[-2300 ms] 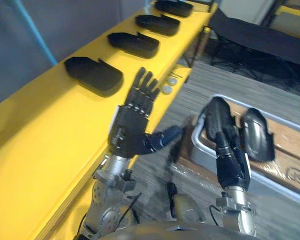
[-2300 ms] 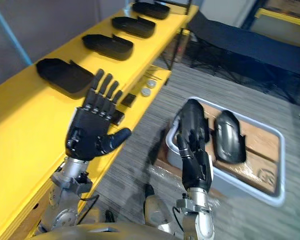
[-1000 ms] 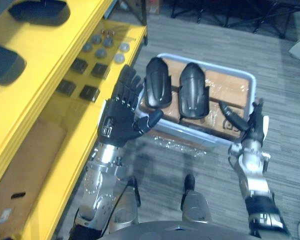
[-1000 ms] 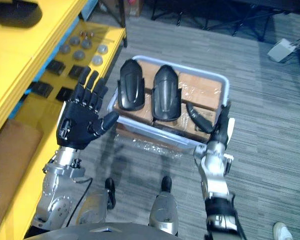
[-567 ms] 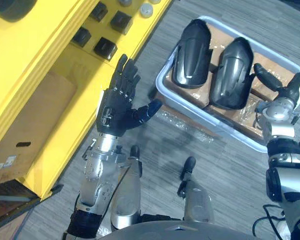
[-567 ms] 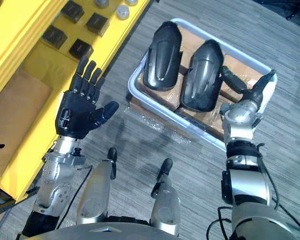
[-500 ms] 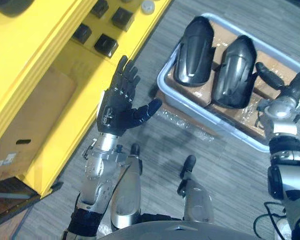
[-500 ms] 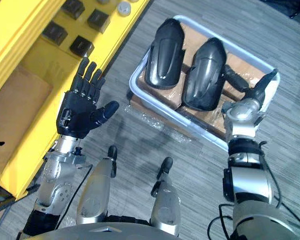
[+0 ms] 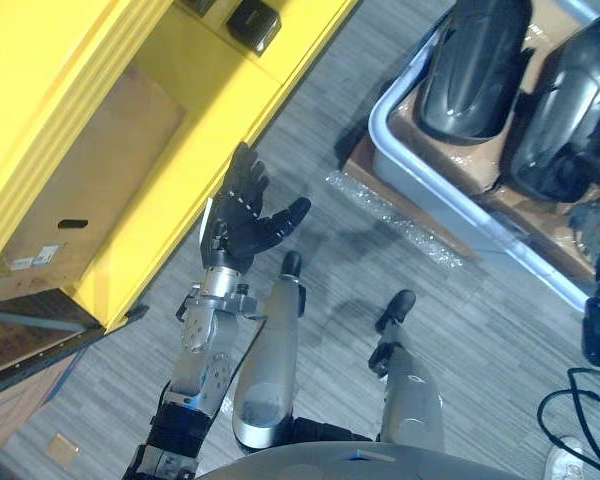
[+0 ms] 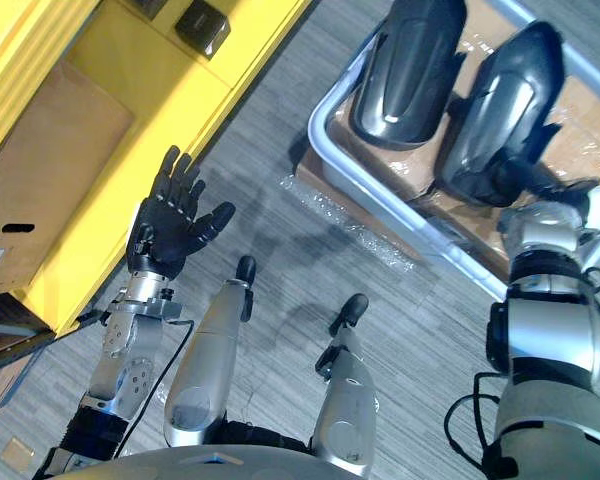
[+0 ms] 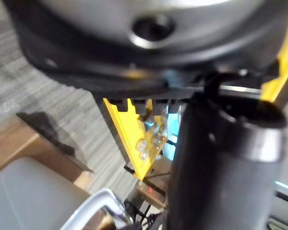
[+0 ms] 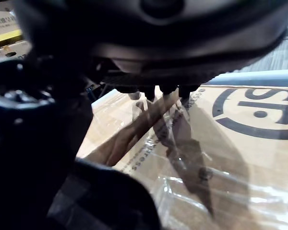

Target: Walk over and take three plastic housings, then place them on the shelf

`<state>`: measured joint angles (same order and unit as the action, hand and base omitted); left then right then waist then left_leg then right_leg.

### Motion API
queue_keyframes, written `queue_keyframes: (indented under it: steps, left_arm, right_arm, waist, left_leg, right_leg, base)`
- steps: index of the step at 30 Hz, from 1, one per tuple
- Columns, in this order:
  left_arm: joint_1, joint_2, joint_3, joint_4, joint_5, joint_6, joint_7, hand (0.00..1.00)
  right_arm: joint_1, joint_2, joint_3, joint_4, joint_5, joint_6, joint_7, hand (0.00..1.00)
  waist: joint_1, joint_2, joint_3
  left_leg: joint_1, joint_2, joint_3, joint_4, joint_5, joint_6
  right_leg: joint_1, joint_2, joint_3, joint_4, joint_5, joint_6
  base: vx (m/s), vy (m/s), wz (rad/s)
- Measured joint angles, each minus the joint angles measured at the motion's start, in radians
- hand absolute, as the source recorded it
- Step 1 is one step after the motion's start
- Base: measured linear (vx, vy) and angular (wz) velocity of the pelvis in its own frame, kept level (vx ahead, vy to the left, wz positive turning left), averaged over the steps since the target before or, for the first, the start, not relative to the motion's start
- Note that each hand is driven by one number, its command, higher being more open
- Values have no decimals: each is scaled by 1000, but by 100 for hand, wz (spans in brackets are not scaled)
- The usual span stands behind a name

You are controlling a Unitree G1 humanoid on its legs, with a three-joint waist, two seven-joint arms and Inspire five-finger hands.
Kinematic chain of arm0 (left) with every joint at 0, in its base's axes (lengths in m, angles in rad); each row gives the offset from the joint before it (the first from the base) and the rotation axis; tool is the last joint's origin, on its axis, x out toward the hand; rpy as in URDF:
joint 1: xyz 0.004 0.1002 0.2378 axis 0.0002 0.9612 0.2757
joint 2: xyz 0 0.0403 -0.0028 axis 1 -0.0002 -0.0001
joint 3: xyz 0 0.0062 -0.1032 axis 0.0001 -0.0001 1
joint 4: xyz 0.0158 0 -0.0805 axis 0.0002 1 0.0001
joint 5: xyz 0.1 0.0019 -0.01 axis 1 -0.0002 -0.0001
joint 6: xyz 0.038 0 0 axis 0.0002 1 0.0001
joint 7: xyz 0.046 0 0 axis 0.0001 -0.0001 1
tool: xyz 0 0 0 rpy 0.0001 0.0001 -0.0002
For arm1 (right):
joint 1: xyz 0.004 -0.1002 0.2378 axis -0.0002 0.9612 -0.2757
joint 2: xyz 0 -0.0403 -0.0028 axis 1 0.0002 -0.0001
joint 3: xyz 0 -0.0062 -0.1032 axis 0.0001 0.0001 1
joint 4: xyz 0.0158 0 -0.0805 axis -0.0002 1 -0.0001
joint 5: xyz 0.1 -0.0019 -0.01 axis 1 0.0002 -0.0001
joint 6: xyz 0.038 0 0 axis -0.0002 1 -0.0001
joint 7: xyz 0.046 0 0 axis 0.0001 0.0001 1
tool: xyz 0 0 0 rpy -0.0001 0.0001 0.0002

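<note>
Two black plastic housings lie side by side on cardboard in a pale grey tray (image 10: pixel 375 178) on the floor: the left housing (image 10: pixel 410 70) and the right housing (image 10: pixel 500 105). My right hand (image 10: pixel 528 190) reaches into the tray at the near end of the right housing. In the right wrist view its fingers (image 12: pixel 149 93) stretch out over the wrapped cardboard (image 12: pixel 240 158), with the thumb above a dark housing (image 12: pixel 105 201). My left hand (image 9: pixel 238 215) is held up open and empty, palm spread, beside the yellow shelf (image 9: pixel 170 180).
The yellow shelf runs along the left, with small black blocks (image 10: pixel 202 27) on a lower board and a brown cardboard box (image 10: pixel 65 160) beneath. Crumpled clear wrap (image 10: pixel 350 220) lies on the grey floor before the tray.
The whole view has tilted down and closer to the floor. My right hand has come in to the near end of the right housing. The left hand stays open.
</note>
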<state>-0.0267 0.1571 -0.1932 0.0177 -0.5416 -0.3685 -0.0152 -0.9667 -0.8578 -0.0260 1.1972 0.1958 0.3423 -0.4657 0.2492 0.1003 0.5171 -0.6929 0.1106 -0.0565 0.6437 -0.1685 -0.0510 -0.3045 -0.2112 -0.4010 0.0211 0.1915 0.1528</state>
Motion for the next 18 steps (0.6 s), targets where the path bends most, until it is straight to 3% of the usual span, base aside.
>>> queue_keyframes:
  steps: [3,8,12,18]
  left_arm:
    - [-10,-5,-1,47,-1,0,11,100]
    - [-4,-8,5,63,-1,-14,30,100]
    - [-3,-29,40,37,-1,-92,27,100]
    - [23,-27,124,-54,-45,-133,-6,100]
  right_arm:
    - [-22,-60,-1,25,-42,58,-49,0]
    - [-4,-81,-7,7,-160,110,-49,0]
    - [41,-37,-52,-56,-189,91,7,0]
    - [87,57,-91,-78,-196,1,46,0]
  waist:
    - [25,4,2]
    - [24,5,3]
    - [21,4,3]
    - [21,-5,7]
  left_leg:
    - [-45,-2,-10,10,3,4]
    - [-72,7,-19,18,3,3]
    - [-64,28,-24,20,2,-4]
    - [5,53,-35,-14,13,-23]
  right_leg:
    - [-40,-1,-8,14,0,0]
    - [-67,0,-13,34,-5,-5]
    - [-75,11,-20,67,-21,-19]
    - [-14,38,-33,67,-36,-38]
  base:
    - [-64,-2,4]
    - [-20,-25,0]
    - [-26,-52,-8]
    - [-34,-67,4]
